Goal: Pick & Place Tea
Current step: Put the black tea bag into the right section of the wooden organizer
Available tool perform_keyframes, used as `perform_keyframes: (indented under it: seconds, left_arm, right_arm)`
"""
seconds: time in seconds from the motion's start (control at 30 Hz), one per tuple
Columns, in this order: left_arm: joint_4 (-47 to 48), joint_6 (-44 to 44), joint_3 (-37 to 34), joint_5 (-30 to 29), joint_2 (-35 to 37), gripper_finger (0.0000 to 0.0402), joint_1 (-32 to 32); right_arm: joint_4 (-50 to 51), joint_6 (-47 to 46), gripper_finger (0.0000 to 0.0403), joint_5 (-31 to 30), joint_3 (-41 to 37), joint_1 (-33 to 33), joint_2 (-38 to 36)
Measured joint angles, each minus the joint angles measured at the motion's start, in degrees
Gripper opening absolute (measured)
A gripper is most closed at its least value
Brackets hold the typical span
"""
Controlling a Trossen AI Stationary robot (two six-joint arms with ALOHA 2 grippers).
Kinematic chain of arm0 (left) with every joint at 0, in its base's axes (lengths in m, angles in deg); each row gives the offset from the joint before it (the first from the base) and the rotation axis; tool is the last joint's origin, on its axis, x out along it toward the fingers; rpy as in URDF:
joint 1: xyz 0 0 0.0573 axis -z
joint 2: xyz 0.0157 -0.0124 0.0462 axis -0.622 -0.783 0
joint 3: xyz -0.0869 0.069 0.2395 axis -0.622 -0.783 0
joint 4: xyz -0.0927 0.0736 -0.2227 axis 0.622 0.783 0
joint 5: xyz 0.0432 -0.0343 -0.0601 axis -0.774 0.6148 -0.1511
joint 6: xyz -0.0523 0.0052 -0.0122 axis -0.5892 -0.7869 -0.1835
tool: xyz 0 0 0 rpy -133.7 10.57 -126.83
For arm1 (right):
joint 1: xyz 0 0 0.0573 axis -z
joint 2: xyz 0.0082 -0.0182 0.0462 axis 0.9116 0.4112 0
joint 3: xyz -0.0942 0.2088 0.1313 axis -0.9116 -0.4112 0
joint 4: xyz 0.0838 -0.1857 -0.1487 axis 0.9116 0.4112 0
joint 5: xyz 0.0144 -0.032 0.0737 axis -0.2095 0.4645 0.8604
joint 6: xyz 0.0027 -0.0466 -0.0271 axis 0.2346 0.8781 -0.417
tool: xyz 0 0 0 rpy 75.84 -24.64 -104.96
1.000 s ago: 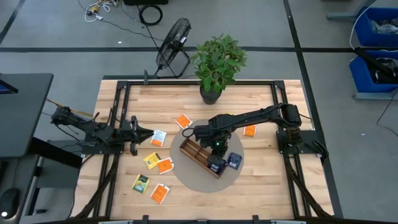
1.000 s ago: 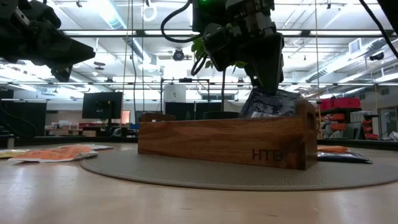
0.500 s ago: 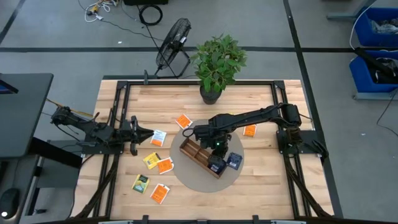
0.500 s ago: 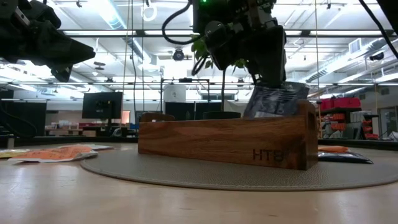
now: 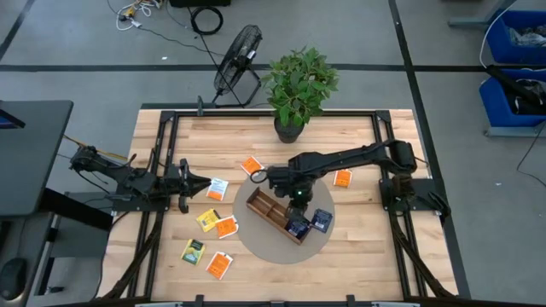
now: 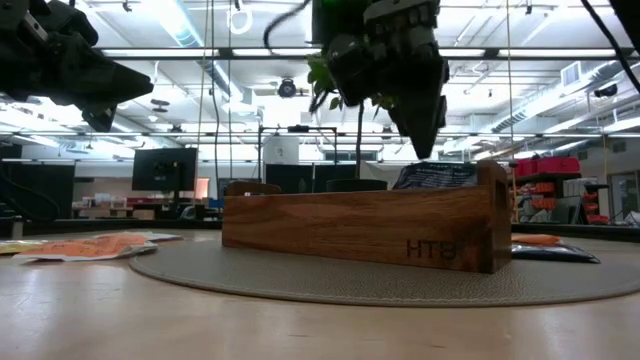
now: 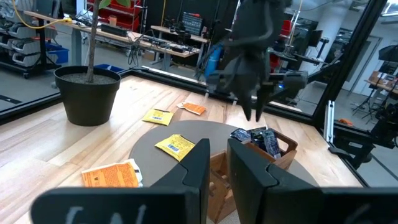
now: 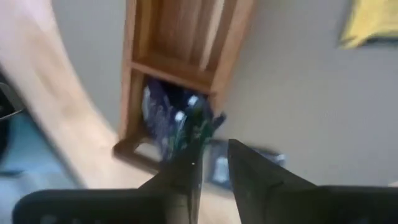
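Observation:
The brown wooden tray (image 5: 267,207) sits on a round grey mat. My right gripper (image 5: 299,198) hangs open just above the tray's end compartment, fingers pointing down, touching nothing (image 6: 420,140). A dark blue sachet (image 6: 440,175) lies in that compartment, its top edge showing above the tray wall (image 8: 174,121). Another dark blue sachet (image 5: 322,220) lies flat on the mat beside the tray. Orange sachets (image 5: 251,165), (image 5: 343,179), (image 5: 226,227), (image 5: 220,265), a yellow one (image 5: 207,219) and a yellow-green one (image 5: 193,251) lie flat on the table. My left gripper (image 5: 207,182) waits slightly open at the left.
A potted plant (image 5: 297,85) stands at the table's far edge behind the tray. A black metal frame (image 5: 171,128) runs round the tabletop. One more orange-and-white sachet (image 5: 217,188) lies just in front of my left gripper. Bare wood shows at the near right corner (image 5: 358,256).
My right gripper has let go of the dark blue sachet and risen a little above the tray. The sachet, which stood up high out of the end compartment in the fingers, has dropped lower into that compartment. The tray has stayed put.

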Motion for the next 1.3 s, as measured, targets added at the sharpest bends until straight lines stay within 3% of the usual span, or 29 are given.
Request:
perform_keyframes:
  seconds: [0.27,0.37,1.07,1.3]
  left_arm:
    - [0.1,0.0,0.0,0.0,0.0,0.0058,0.0]
    - [0.1,0.0,0.0,0.0,0.0,0.0058,0.0]
    - [0.0,-0.3,0.0,0.0,0.0,0.0058,0.0]
    - [-0.1,-0.1,0.0,0.0,0.0,0.0058,0.0]
  right_arm:
    - [-7.2,1.0,0.0086,-18.5,0.0,-5.6,-5.9]
    - [-9.4,-0.4,0.0087,-22.9,-2.0,-8.0,-8.4]
    - [-53.4,-6.4,0.0087,-42.8,-39.2,-21.0,-34.3]
    - [-67.7,-4.9,0.0087,-44.6,-52.2,-23.7,-42.9]
